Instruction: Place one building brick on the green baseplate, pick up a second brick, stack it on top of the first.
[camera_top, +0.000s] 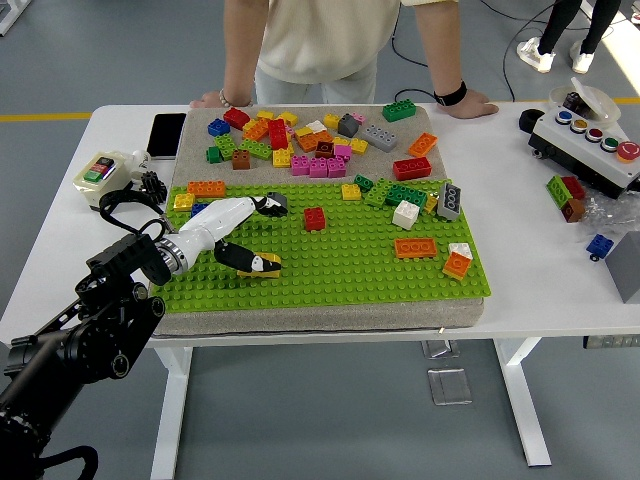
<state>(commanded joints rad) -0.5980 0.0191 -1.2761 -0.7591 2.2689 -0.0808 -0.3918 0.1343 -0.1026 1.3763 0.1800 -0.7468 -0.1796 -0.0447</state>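
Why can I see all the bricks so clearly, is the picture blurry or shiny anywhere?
In the head view the light is even and soft, so the green baseplate shows no glare and the loose bricks cast only small shadows. The left hand over the yellow brick looks sharp, not smeared. Only the phone shows as a plain dark patch.

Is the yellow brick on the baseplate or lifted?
On it, apparently: the yellow brick sits against the baseplate studs under the left hand's thumb. Whether it is pressed in, cannot tell.
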